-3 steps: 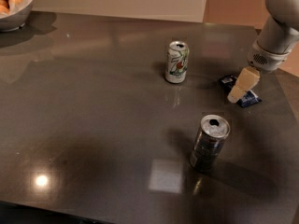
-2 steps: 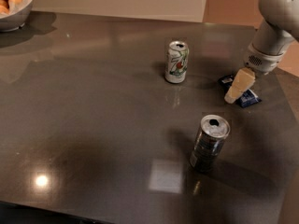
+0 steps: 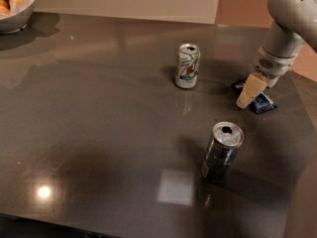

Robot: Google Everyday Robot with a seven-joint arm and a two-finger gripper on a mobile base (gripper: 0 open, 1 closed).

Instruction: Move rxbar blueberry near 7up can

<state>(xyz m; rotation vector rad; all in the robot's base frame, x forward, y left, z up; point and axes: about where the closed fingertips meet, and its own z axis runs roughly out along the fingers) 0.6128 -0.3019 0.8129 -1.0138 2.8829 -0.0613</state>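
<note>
The rxbar blueberry (image 3: 261,103) is a small dark-blue wrapper lying flat on the dark table near its right edge, partly covered by the gripper. My gripper (image 3: 248,91) hangs from the white arm at upper right, right over the bar's middle. The 7up can (image 3: 187,66), white with green markings and a silver top, stands upright at the table's middle back, a short way left of the gripper and bar.
A dark silver-and-blue can (image 3: 223,150) stands upright in front of the bar, toward the near side. A bowl of orange fruit (image 3: 14,5) sits at the far left corner. The table's right edge (image 3: 303,133) runs close to the bar.
My gripper has shifted slightly left over the bar. The bar and both cans have stayed where they were.
</note>
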